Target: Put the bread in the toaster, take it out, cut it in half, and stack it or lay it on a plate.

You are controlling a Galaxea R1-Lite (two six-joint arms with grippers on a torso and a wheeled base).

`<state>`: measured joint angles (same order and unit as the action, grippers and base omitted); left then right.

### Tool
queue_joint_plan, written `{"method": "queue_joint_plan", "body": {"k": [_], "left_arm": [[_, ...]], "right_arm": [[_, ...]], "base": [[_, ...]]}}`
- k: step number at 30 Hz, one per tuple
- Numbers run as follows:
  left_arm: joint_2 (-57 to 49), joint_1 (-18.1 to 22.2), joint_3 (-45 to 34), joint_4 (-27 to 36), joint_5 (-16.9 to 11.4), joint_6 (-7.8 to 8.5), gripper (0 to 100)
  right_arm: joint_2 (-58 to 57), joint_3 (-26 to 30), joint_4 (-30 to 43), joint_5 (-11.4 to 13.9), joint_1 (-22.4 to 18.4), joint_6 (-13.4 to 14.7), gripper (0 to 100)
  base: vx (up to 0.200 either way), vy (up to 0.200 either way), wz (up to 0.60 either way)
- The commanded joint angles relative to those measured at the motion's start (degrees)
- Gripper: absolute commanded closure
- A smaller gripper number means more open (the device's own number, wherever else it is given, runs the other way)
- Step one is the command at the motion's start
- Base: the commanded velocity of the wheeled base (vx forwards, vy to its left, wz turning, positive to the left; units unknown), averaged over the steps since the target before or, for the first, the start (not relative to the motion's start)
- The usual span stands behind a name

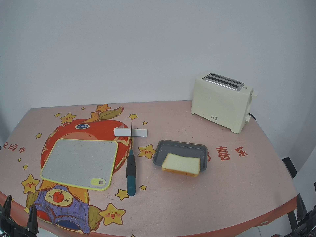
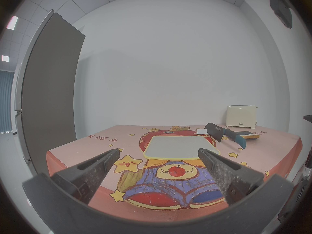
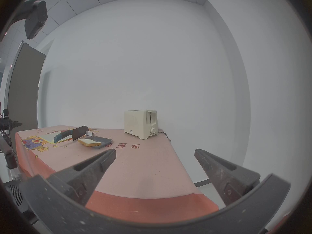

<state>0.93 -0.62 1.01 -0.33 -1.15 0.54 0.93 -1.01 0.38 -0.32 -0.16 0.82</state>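
The bread (image 1: 181,164) is one pale square slice with a tan crust, lying flat at the near end of the dark tray (image 1: 179,147), its near side propped on the rim. Bare table (image 1: 197,198) runs from that rim to the near edge, and more lies between the tray and the cream toaster (image 1: 221,102), which stands by the far right corner with its two slots facing up. To the tray's left, the knife (image 1: 131,168) lies handle toward me, just beside the grey cutting board (image 1: 79,163). My left gripper (image 2: 158,151) and right gripper (image 3: 155,151) hang off the near edge, both spread wide and holding nothing.
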Motion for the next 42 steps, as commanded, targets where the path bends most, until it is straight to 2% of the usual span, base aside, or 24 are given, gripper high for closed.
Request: {"method": "queue_joint_plan", "body": {"k": [1, 8, 9, 10, 12, 16, 23, 26, 28, 30, 31, 32, 34, 39, 40, 41, 42], "left_arm": [[-0.9, 0.0, -1.0, 0.0, 0.0, -0.01, 0], [-0.9, 0.0, -1.0, 0.0, 0.0, -0.01, 0], [-0.9, 0.0, -1.0, 0.0, 0.0, -0.01, 0], [-0.9, 0.0, -1.0, 0.0, 0.0, -0.01, 0], [-0.9, 0.0, -1.0, 0.0, 0.0, -0.01, 0], [-0.9, 0.0, -1.0, 0.0, 0.0, -0.01, 0], [-0.9, 0.0, -1.0, 0.0, 0.0, -0.01, 0], [-0.9, 0.0, -1.0, 0.0, 0.0, -0.01, 0], [-0.9, 0.0, -1.0, 0.0, 0.0, -0.01, 0], [-0.9, 0.0, -1.0, 0.0, 0.0, -0.01, 0], [-0.9, 0.0, -1.0, 0.0, 0.0, -0.01, 0], [-0.9, 0.0, -1.0, 0.0, 0.0, -0.01, 0], [-0.9, 0.0, -1.0, 0.0, 0.0, -0.01, 0], [-0.9, 0.0, -1.0, 0.0, 0.0, -0.01, 0], [-0.9, 0.0, -1.0, 0.0, 0.0, -0.01, 0], [-0.9, 0.0, -1.0, 0.0, 0.0, -0.01, 0], [-0.9, 0.0, -1.0, 0.0, 0.0, -0.01, 0]], "right_arm": [[-0.4, 0.9, 0.0, 0.1, 0.0, 0.1, 0], [-0.6, 0.7, 0.0, 0.1, -0.1, 0.2, 0], [-0.3, -1.0, -1.0, 0.1, -0.1, 1.6, 0], [1.6, -6.8, -3.1, 0.1, -0.1, 4.5, 0], [5.4, -8.5, -2.8, 0.1, 0.2, 5.2, 0], [5.2, -6.1, -0.6, 2.3, 2.3, 3.6, 0], [5.0, -5.8, 0.4, 3.3, 3.0, 3.7, 0], [7.0, -6.8, 0.3, 4.6, 3.2, 5.2, 0], [9.8, -7.4, 0.2, 6.5, 3.7, 8.1, 0], [12.2, -8.5, 0.3, 9.0, 4.3, 12.8, 0], [13.5, -9.3, 0.4, 10.8, 4.7, 16.1, 0], [13.8, -9.4, 0.5, 11.2, 4.7, 16.9, 0], [17.0, -10.7, 0.5, 14.6, 5.1, 24.0, 0], [21.7, -11.3, 0.4, 23.5, 6.1, 37.2, 0], [22.5, -11.2, 0.3, 26.0, 6.6, 40.8, 0], [22.6, -11.2, 0.3, 26.6, 6.7, 41.6, 0], [23.2, -11.1, 0.4, 29.5, 7.1, 45.9, 0]], "base": [[0.0, 0.0, 0.0], [0.0, 0.0, 0.0], [0.0, 0.0, 0.0], [0.0, 0.0, 0.0], [0.0, 0.0, 0.0], [0.0, 0.0, 0.0], [0.0, 0.0, 0.0], [0.0, 0.0, 0.0], [0.0, 0.0, 0.0], [0.0, 0.0, 0.0], [0.0, 0.0, 0.0], [0.0, 0.0, 0.0], [0.0, 0.0, 0.0], [0.0, 0.0, 0.0], [0.0, 0.0, 0.0], [0.0, 0.0, 0.0], [0.0, 0.0, 0.0]]}}
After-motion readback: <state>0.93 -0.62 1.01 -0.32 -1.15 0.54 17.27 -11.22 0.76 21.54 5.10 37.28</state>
